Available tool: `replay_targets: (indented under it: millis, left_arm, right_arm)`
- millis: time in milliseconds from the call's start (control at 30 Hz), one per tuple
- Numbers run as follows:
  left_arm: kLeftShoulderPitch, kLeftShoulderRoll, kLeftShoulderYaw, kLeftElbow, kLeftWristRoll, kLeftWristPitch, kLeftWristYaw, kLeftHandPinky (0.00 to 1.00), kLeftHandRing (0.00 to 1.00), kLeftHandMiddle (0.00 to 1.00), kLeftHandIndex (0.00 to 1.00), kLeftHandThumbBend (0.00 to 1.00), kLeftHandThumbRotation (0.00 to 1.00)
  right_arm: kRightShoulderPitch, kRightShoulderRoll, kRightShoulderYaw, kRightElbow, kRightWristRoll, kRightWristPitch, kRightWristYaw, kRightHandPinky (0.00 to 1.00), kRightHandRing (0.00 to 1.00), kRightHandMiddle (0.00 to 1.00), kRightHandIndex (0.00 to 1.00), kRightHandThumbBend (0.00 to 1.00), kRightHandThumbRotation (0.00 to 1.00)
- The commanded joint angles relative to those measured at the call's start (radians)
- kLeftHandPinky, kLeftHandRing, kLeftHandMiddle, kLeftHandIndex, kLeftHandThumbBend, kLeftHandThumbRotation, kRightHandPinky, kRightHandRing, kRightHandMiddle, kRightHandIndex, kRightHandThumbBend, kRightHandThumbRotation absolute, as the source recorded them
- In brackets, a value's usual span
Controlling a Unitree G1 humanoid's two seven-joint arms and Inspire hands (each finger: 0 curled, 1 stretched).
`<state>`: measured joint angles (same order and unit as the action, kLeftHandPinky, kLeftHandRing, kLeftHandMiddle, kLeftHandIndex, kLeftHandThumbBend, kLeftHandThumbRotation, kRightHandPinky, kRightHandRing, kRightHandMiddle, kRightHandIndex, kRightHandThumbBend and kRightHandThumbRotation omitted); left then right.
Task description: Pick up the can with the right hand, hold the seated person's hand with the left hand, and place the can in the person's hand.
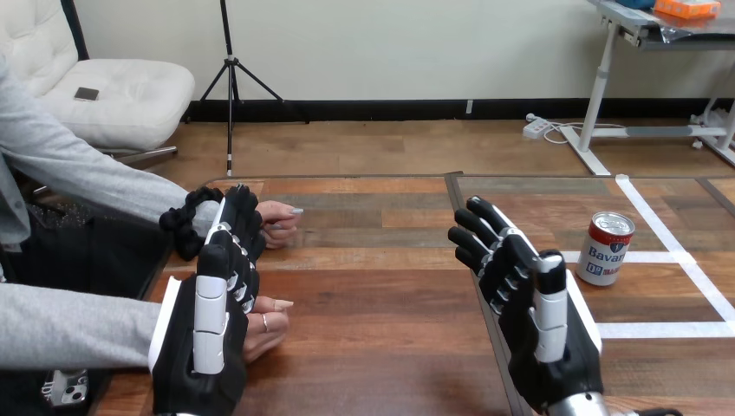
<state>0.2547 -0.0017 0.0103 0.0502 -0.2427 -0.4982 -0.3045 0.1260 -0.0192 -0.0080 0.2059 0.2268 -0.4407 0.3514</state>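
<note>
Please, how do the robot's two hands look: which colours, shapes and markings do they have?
Both are alike. The left hand and the right hand are black, with white shells along the back and outer edge. Their fingers are jointed, black with white segments. A silver forearm begins below the right hand.

Blue lettering on can (605, 249) side; no other text legible.

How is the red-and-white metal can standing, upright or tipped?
Upright: the red-and-white metal can stands on its base on the wooden table, silver top up.
</note>
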Motion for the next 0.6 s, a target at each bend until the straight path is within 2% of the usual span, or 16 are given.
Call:
replay_targets:
  millis: [0,567]
  left_arm:
    - [-0.047,-0.003,-0.002,0.008,-0.005,-0.016,-0.009,1.0,1.0,1.0,0.98,0.73,1.0]
    - [-0.05,0.002,0.003,0.008,-0.007,-0.014,-0.018,1.0,1.0,1.0,1.0,0.74,1.0]
  right_arm:
    - [-0.127,-0.022,-0.021,0.008,-0.005,0.004,-0.006,0.97,0.92,0.92,0.9,1.0,1.0]
    - [-0.26,-0.082,-0.08,0.087,-0.003,0.021,-0.03,1.0,0.94,0.93,0.91,1.0,1.0]
